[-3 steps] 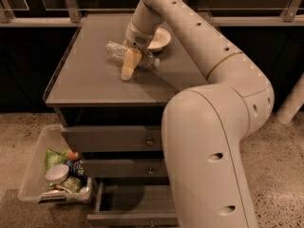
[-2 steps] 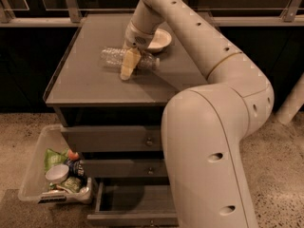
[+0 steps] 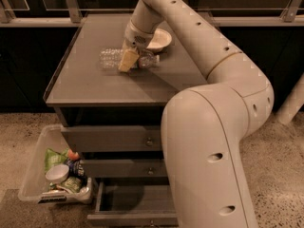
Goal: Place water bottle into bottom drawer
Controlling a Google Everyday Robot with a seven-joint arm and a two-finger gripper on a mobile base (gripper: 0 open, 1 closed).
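Nearest the camera, the bottom drawer [image 3: 137, 205] stands pulled out, its shallow tray bare and partly shaded. To its left on the speckled floor sits a clear plastic bin [image 3: 33, 167] holding a green packet [image 3: 54, 156], a white round lid [image 3: 57, 173] and other small snack packs. A dark strip along the bin's front edge carries print too small to read, and none of the wrappers shows a legible brand.

The robot's thick cream arm [image 3: 209, 156] fills the right foreground and hides the right part of the cabinet. Above the open tray, the middle drawer [image 3: 118, 168] and the top drawer [image 3: 111, 138] each sit shut.

On the counter [image 3: 90, 87], the water bottle [image 3: 110, 58] lies on its side, cap pointing right. Any writing on its label cannot be read. The gripper [image 3: 127, 63] is down at the bottle's middle, covering it there; whether it clasps the bottle cannot be told. Just behind, a white bowl [image 3: 160, 39] rests near the counter's far edge.
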